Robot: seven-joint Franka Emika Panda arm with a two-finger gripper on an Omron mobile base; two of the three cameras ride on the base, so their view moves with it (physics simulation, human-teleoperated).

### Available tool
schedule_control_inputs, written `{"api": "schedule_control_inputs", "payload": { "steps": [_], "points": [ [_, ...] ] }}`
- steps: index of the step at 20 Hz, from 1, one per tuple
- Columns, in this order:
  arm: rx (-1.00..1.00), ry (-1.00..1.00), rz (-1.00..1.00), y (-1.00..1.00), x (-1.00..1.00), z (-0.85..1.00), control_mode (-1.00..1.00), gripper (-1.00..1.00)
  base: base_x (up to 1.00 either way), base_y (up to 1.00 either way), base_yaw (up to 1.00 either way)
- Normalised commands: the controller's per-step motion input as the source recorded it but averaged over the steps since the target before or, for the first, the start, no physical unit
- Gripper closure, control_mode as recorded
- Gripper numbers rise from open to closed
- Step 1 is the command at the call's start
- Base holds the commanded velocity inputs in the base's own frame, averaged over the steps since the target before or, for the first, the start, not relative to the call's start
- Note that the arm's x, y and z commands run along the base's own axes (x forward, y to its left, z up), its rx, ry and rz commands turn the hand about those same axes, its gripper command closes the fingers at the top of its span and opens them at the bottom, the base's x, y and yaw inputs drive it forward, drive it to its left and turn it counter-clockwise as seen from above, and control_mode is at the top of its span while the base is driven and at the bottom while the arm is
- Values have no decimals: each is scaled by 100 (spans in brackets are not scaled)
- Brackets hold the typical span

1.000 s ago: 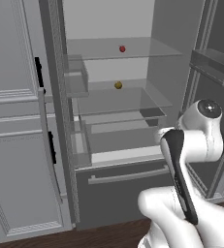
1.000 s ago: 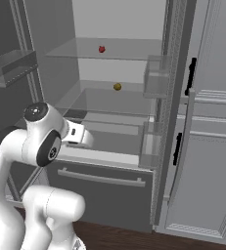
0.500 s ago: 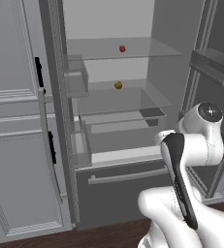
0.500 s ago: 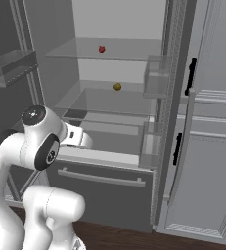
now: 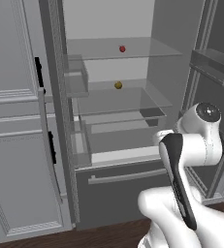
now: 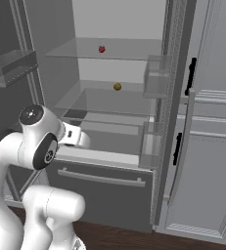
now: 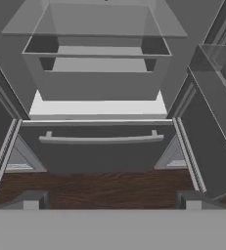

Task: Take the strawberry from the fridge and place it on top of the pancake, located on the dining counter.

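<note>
The fridge (image 5: pixel 108 126) stands with both upper doors swung wide, showing its pale interior. The strawberry (image 5: pixel 122 49) (image 6: pixel 101 49), tiny and red, rests on the top glass shelf near the back. My gripper (image 7: pixel 110 201) is open, its two fingertips (image 7: pixel 31 200) spread wide with nothing between them. It hangs low in front of the fridge, facing the bottom drawer's bar handle (image 7: pixel 101 139), well below the strawberry. The pancake and the dining counter are out of view.
A small yellow-brown ball (image 5: pixel 118 85) (image 6: pixel 117 87) lies on the shelf below the strawberry. Open door bins (image 5: pixel 76 77) (image 6: pixel 157 80) flank the opening. Light grey panelled cabinets (image 5: pixel 11 145) (image 6: pixel 207 146) stand beside the fridge. Dark wood floor (image 7: pixel 100 188) lies below.
The arm's upper joint has sunk slightly and shifted a little sideways. The strawberry and the ball have not moved.
</note>
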Motion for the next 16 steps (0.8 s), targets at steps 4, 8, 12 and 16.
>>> {"api": "schedule_control_inputs", "payload": {
  "steps": [4,8,12,16],
  "points": [
    [0,0,0,0,0,0,100,-100,29,40,-1],
    [0,0,0,0,0,0,100,-100,47,28,0],
    [0,0,0,0,0,0,100,-100,63,-1,3],
    [0,0,0,0,0,0,100,-100,59,0,0]
  ]
}}
